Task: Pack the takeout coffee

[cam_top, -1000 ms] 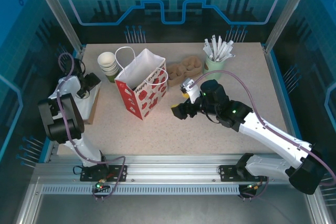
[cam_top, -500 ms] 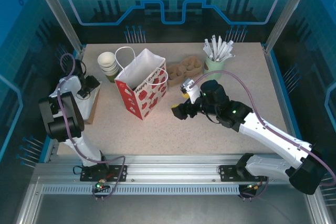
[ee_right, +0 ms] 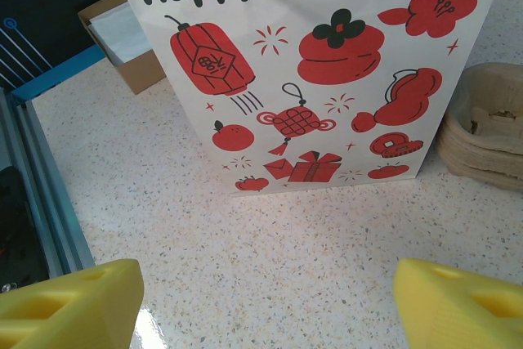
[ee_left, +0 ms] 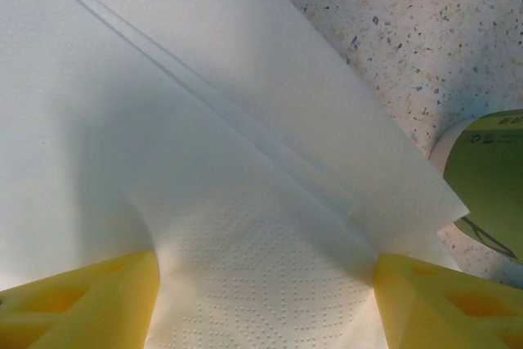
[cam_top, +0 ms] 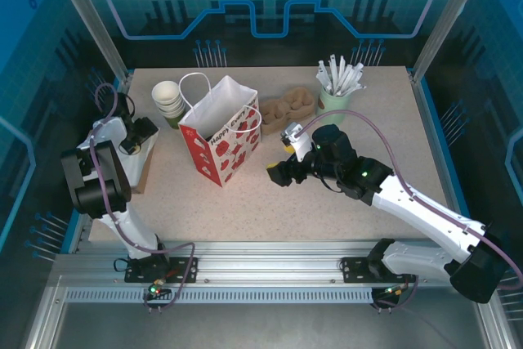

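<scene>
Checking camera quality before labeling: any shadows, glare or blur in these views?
Left wrist: soft gray shadow across the white napkins, slightly soft focus. Right wrist: bag print sharp, small glare on the table at lower left. Top external: evenly lit, sharp.

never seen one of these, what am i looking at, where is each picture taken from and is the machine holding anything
These are two robot arms bolted at the near edge of a table, each ending in a two-finger gripper. One picture looks down from above and behind them. The other two come from wrist cameras, so the yellow wedges are fingers. On the table are a red-and-white paper bag, a stack of paper cups, pulp cup carriers, a mint cup of white sticks and a box of napkins. The left gripper is open over the napkins. The right gripper is open, facing the bag. Nothing looks gripped.
</scene>
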You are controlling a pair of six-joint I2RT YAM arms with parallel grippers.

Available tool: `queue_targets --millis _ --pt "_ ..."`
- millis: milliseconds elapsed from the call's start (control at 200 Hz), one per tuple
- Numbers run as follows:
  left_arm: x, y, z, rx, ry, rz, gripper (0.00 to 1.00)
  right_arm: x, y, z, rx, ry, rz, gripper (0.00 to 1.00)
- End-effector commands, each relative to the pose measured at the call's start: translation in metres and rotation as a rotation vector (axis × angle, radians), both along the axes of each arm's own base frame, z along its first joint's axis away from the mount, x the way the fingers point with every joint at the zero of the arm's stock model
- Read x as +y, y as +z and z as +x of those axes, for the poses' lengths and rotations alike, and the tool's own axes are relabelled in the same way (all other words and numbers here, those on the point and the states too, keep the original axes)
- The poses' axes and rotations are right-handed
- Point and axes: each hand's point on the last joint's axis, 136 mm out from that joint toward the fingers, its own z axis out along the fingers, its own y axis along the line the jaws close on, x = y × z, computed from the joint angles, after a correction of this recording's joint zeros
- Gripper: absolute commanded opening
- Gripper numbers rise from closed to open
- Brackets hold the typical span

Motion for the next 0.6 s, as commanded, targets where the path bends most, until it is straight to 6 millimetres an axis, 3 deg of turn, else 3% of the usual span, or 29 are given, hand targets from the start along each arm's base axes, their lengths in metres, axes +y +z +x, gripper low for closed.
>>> queue_targets --millis 0,315,595 --pt "-0.003 0.006 0.008 -0.013 -0.019 -0.018 0.71 0.005 0.002 -0.005 0.007 0.02 0.017 0.81" --pt "-0.004 0.001 0.005 -0.003 -0.02 -0.022 0.53 0.007 0.0 -0.005 0.014 0.026 0.014 0.81" --pt "0.001 0.017 0.006 -0.029 -0.012 -0.005 0.51 0.009 -0.002 -0.005 0.023 0.031 0.012 0.81"
